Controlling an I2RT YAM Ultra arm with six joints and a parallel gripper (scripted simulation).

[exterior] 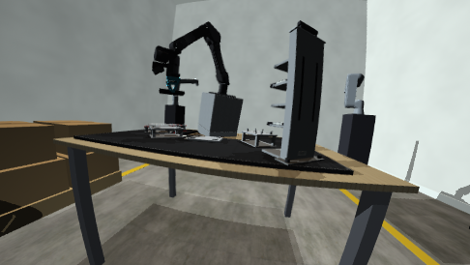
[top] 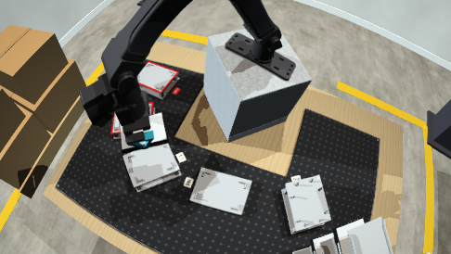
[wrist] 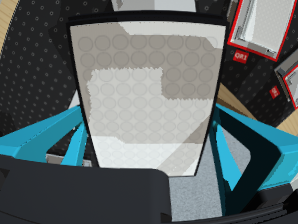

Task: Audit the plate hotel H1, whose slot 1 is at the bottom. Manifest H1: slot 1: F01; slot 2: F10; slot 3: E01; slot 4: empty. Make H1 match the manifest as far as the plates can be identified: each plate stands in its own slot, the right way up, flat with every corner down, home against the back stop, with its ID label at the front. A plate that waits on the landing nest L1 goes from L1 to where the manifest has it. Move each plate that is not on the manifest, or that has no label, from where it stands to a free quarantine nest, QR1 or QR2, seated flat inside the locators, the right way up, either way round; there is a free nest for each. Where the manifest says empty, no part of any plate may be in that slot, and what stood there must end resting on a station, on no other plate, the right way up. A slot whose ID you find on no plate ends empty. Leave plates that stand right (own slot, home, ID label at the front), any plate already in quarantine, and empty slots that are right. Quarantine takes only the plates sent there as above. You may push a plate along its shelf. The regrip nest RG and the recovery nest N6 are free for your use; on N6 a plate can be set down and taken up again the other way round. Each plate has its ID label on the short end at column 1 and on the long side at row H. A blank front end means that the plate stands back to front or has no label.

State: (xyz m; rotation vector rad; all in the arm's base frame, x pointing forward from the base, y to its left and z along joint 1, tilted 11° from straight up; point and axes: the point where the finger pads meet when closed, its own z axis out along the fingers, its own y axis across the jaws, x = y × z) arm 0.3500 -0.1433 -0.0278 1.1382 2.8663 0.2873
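The plate [wrist: 147,92] between my matt teal plastic fingers looks smooth, pale, faintly dimpled; the mat [top: 334,139] beneath is matt black, dotted.

Gripper [top: 139,139] carries a plate [wrist: 149,92] high above the mat; red-framed nests [top: 158,78] below, grey pedestal [top: 260,99] close beside (tower [exterior: 304,92] well apart).

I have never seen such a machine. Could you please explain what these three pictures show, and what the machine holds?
It is one black robot arm on a grey block, which stands on a table. The first picture looks down from above, the second looks from across the room, and the third comes from a camera beside the claw. On the black mat lie flat white plates, one of them in a red-framed nest. A tall rack stands at a corner. The claw holds one white plate in the air.
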